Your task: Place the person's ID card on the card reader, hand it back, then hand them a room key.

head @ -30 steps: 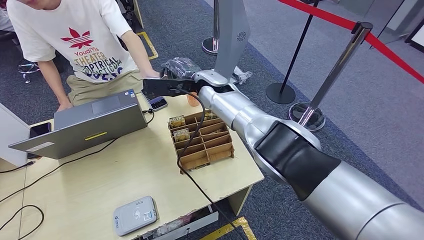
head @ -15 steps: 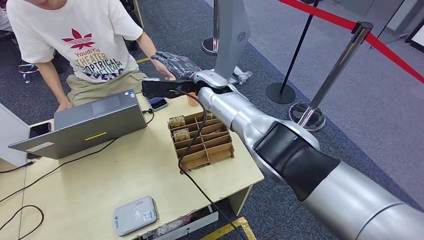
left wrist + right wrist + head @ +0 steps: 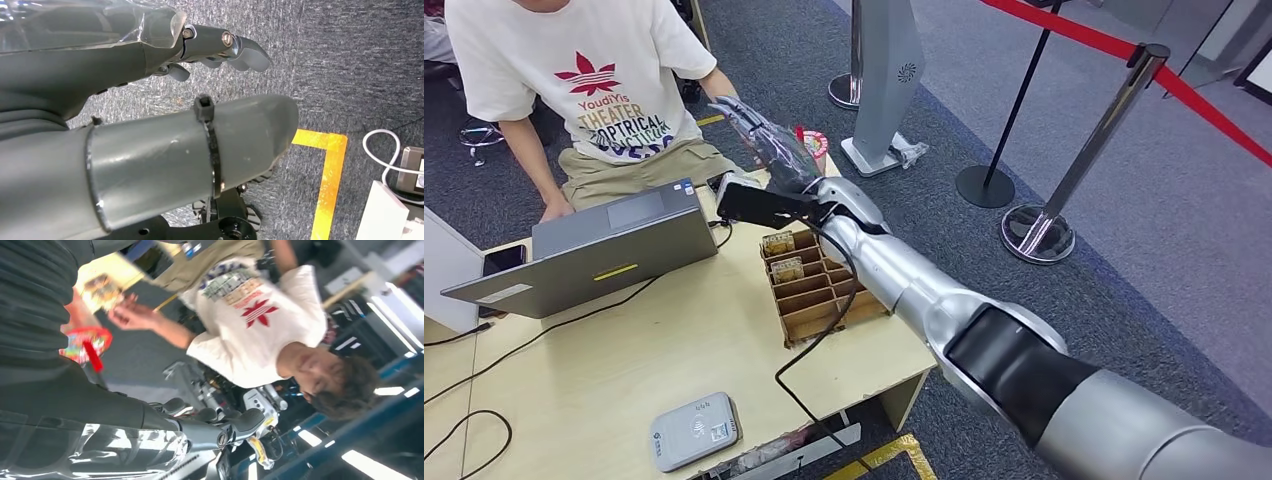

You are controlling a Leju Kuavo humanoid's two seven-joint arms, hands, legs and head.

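Right robot hand (image 3: 769,140) raised, empty — left robot hand (image 3: 150,125) hanging, empty.

A grey, rounded card reader (image 3: 692,430) lies flat at the table's near edge. Slim room keys (image 3: 782,257) stand upright in a brown divided box's far compartments.

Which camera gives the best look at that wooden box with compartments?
The head view: the wooden compartment box sits whole on the table, partly crossed by the right arm. The left wrist view faces carpet, and the right wrist view faces the person.

white T-shirt (image 3: 589,75) printed "YoudiYis", "OPTRICAL"
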